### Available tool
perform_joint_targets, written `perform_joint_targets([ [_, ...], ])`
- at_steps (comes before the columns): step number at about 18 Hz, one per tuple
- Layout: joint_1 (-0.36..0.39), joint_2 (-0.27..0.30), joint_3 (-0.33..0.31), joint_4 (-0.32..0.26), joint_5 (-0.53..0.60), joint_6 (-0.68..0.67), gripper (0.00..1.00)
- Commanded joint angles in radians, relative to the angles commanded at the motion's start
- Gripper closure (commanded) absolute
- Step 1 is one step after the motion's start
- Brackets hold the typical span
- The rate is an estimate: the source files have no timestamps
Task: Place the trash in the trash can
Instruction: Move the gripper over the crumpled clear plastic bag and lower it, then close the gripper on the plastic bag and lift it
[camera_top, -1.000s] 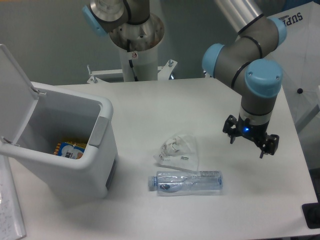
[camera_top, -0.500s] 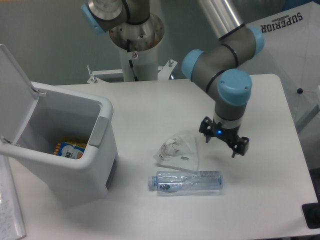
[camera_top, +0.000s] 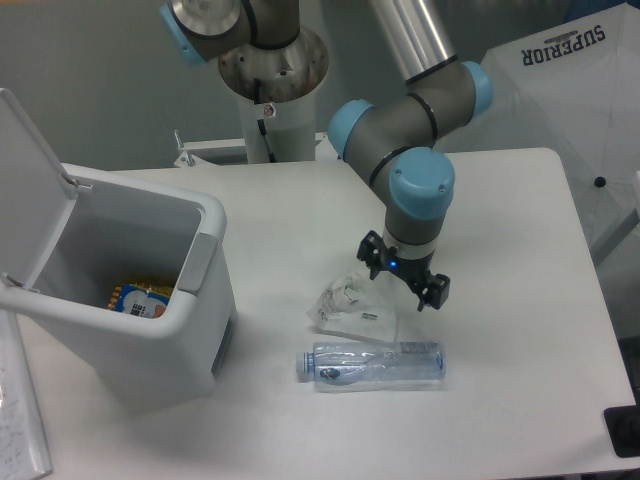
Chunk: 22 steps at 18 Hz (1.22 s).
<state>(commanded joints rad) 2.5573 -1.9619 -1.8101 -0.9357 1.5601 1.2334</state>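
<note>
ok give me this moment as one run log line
gripper: open, above wrapper | bottle: lying on table | trash can: lid open | nothing grasped yet

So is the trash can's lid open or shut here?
Open: the trash can has its lid flipped up at the left, with colourful packaging visible inside.

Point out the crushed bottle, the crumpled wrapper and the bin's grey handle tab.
crushed plastic bottle (camera_top: 380, 364), fixed camera, middle of its clear body.
crumpled plastic wrapper (camera_top: 352, 312), fixed camera, centre of the clear film.
grey handle tab (camera_top: 197, 263), fixed camera, its middle, on the bin's front rim.
</note>
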Motion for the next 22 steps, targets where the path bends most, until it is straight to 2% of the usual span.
perform_joint_targets([
  [6, -0.054, 0.006, -0.064, 0.0, 0.008, -0.025, 0.0],
  [11, -0.091, -0.018, -0.057, 0.003, 0.009, -0.075, 0.01],
  [13, -0.106, -0.031, -0.058, 0.002, 0.009, -0.094, 0.23],
  [15, -0.118, -0.031, -0.057, 0.003, 0.009, -0.129, 0.65],
  [17, -0.117, -0.026, -0.051, 0.003, 0.012, -0.135, 0.96],
  [18, -0.117, -0.019, -0.049, 0.003, 0.012, -0.129, 1.0],
  [22, -0.108, 0.0, -0.034, -0.009, 0.009, -0.123, 1.0],
])
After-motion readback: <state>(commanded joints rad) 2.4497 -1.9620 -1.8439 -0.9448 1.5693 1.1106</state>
